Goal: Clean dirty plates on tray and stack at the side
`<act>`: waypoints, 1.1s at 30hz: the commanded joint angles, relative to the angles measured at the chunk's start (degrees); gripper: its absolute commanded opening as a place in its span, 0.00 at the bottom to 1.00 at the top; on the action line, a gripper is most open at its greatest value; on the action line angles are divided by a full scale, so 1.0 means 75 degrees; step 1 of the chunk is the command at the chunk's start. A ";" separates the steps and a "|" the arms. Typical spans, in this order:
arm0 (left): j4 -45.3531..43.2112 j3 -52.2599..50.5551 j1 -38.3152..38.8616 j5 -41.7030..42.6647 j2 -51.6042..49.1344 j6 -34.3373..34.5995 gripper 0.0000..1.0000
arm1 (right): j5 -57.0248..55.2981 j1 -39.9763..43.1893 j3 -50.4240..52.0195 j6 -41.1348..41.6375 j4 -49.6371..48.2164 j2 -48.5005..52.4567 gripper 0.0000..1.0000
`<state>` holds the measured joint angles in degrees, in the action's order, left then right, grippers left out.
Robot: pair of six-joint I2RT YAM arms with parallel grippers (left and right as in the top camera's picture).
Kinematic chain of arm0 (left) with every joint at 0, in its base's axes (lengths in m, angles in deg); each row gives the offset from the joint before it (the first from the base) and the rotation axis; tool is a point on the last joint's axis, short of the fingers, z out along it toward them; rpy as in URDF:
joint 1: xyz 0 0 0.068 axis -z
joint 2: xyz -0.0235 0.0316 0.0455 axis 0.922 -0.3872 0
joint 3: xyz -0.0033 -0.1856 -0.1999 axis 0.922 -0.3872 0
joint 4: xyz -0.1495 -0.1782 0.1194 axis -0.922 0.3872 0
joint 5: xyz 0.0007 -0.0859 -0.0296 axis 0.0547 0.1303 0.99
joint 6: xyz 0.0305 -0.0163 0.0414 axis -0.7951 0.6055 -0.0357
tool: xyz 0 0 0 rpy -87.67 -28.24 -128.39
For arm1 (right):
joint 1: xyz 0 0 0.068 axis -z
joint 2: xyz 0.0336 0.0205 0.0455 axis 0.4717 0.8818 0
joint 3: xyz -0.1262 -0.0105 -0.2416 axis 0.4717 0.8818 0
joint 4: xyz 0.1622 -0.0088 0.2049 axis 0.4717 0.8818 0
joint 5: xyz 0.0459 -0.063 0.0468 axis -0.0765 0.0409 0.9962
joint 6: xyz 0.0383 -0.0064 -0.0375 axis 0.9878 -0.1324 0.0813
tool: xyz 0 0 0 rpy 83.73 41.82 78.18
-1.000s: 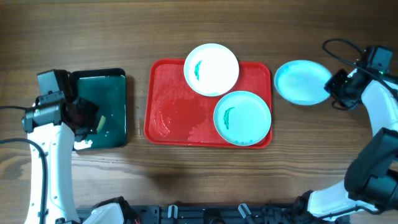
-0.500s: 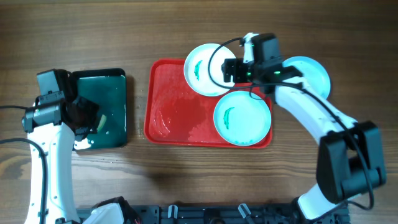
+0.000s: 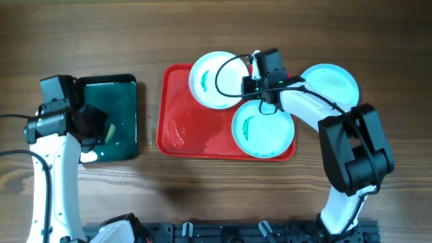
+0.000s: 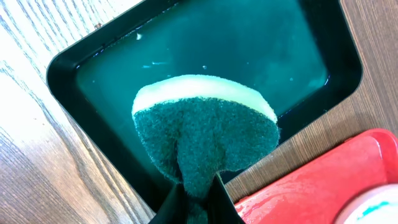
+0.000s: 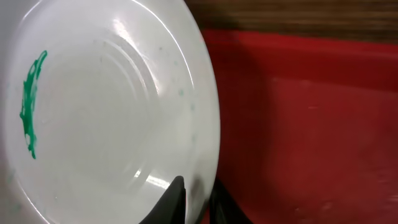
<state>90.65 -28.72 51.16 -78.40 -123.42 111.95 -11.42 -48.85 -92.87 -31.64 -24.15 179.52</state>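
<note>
Right claw [image 3: 250, 84] is at the right rim of the white plate [image 3: 214, 81] in the view from above. From up there I cannot tell how its jaws stand. The white plate sits at the top edge of the red tray [image 3: 185, 128] and sticks out past that edge over the table [image 3: 202, 27]. The first blue plate [image 3: 263, 128] lies flat in the bottom right corner of the red tray, with a green mark left of its middle. The second blue plate [image 3: 334, 84] lies on the table just beside the tray's right edge, and the right arm hides part of it. The left claw [image 3: 93, 127] hangs over the dark green tray [image 3: 121, 94], near the table's left edge.

The left wrist view shows the left claw [image 4: 196, 199] pinching a sponge [image 4: 205, 130] from below, jaws closed tight on it. The sponge's rough green side faces the camera, with a pale strip on top. It is over the dark green tray [image 4: 249, 43]. A corner of the red tray [image 4: 323, 180] shows at the bottom right.

The right wrist view shows the right claw [image 5: 198, 200] part open around the rim of the white plate [image 5: 118, 106]. One finger [image 5: 176, 198] is on the inside of the plate and the other is on the outside, over the red tray [image 5: 298, 124]. A green smear [image 5: 30, 102] is on the plate's far left side. The table [image 5: 280, 9] shows along the top.
</note>
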 commanded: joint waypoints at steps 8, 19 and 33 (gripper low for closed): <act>-0.0169 -0.0166 -0.0026 0.0099 -0.0026 -0.0012 0.04 | -0.0149 -0.1480 -0.0052 0.0224 0.0306 -0.0277 0.36; -0.1005 -0.0484 0.0930 0.0490 -0.0026 -0.0650 0.04 | -0.0230 -0.1460 -0.0114 -0.1215 -0.0866 0.0108 0.39; -0.1096 -0.0487 0.2014 0.0493 -0.0224 -0.1020 0.04 | -0.0402 -0.1460 -0.0085 -0.0790 -0.0472 0.0423 0.24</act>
<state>82.68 -31.95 65.81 -74.97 -124.40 105.64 -13.26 -59.87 -92.89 -38.07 -28.19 180.17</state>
